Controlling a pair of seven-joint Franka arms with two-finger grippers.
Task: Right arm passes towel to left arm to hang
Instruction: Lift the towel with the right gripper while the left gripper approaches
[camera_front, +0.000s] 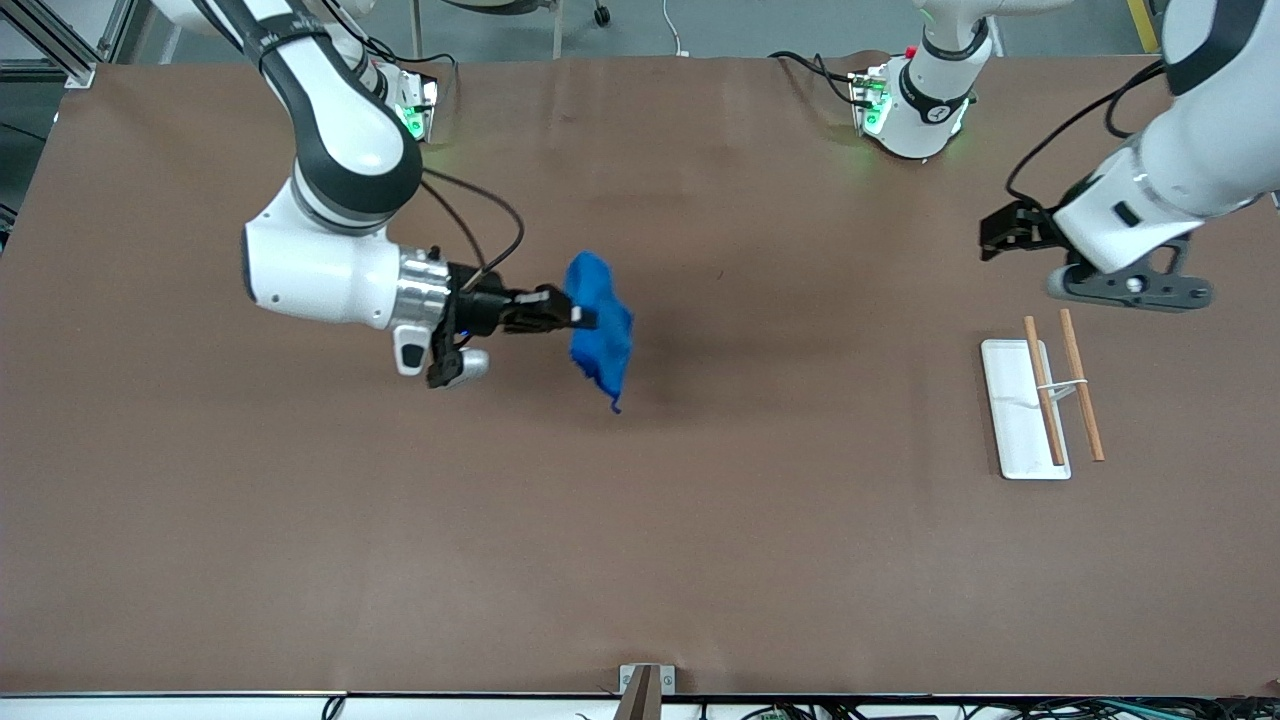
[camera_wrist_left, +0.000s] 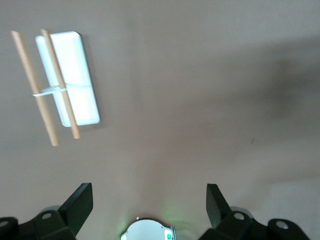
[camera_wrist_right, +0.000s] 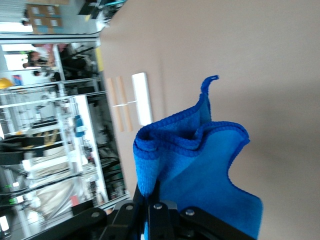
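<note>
My right gripper (camera_front: 585, 318) is shut on the bright blue towel (camera_front: 601, 328) and holds it up over the middle of the brown table, the cloth hanging crumpled from the fingers. In the right wrist view the towel (camera_wrist_right: 200, 165) bunches just past the closed jaws. My left gripper (camera_front: 992, 240) is open and empty in the air at the left arm's end of the table, above the rack of two wooden rods (camera_front: 1062, 385) on a white base (camera_front: 1015, 420). The left wrist view shows both fingers (camera_wrist_left: 80, 204) spread wide and the rack (camera_wrist_left: 55, 85) below.
The brown table top (camera_front: 640, 520) stretches between the two arms. The arm bases (camera_front: 915, 105) with green lights stand along the table edge farthest from the front camera. A small clamp (camera_front: 645, 685) sits at the edge nearest to that camera.
</note>
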